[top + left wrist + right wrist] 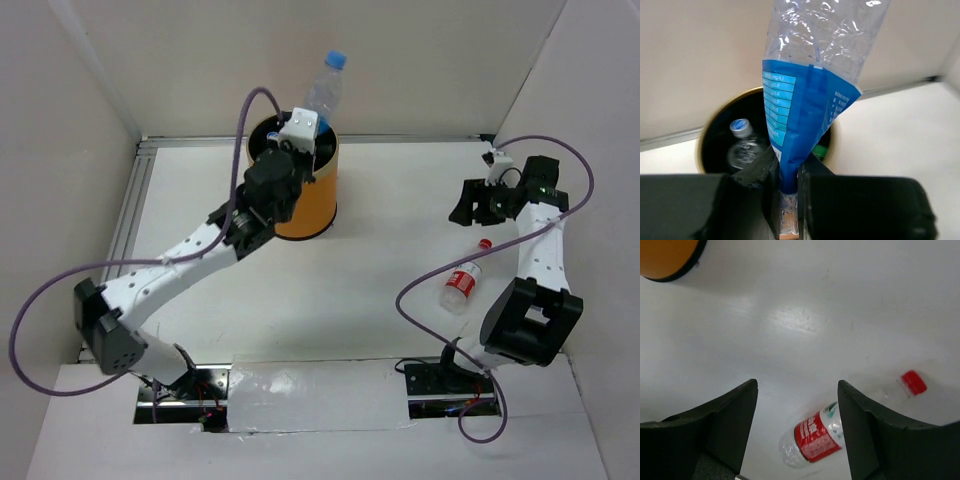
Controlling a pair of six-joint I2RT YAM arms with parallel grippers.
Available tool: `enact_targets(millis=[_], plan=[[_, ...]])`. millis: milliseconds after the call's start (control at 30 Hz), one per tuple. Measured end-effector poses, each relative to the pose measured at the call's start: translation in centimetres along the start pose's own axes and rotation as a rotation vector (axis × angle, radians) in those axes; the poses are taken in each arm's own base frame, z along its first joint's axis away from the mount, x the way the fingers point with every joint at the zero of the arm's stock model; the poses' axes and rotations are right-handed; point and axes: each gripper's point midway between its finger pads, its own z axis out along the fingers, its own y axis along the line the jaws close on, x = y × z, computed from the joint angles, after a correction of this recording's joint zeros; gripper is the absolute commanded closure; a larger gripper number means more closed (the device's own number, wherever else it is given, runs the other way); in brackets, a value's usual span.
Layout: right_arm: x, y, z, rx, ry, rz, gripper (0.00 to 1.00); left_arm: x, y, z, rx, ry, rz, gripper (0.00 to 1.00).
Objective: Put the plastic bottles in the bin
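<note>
As left hand (789,167) clamps the blue-label bottle (805,115) over the bin (305,205) rim, right hand (797,387) gapes, apparently empty.

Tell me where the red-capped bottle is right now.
Top view: the red-capped bottle lies on its side on the right of the table, a little nearer the near edge than the open right gripper, well away from the bin.
</note>
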Motion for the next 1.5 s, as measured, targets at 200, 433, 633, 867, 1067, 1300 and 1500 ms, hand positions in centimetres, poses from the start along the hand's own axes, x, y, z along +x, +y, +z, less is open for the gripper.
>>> enact_targets(millis=[200, 433, 633, 867, 1067, 1300, 1500], plan=[[3.8, -1.8, -1.4, 0.066, 0.098, 0.139, 0.0, 11.1, 7.5, 7.5, -0.286, 0.248, 0.083, 0.59], [7.5, -2.7, -2.0, 0.121, 0.197, 0.239, 0.0, 14.0, 10.8, 8.5, -0.373, 0.315, 0.063, 0.0], [10.0, -4.2, -1.7, 0.217, 0.281, 0.334, 0.0, 12.7, 9.9, 6.7, -0.345, 0.33, 0.055, 0.0], [15.2, -6.5, 0.2, 0.335, 0.425, 0.461, 0.01, 5.2, 2.8, -0.4, -0.127, 0.191, -0.016, 0.0], [18.9, -7.1, 3.2, 0.296, 0.538, 0.551, 0.33, 7.5, 0.1, -7.1, -0.008, 0.206, -0.077, 0.0], [14.6, -6.4, 4.3, 0.132, 0.438, 0.527, 0.93, 15.0, 0.3, -13.4, 0.037, 0.336, -0.163, 0.0], [-4.5, -3.2, 3.5, -0.129, 0.033, 0.103, 0.98, 23.0, 1.2, -17.2, 0.017, 0.489, -0.267, 0.0]])
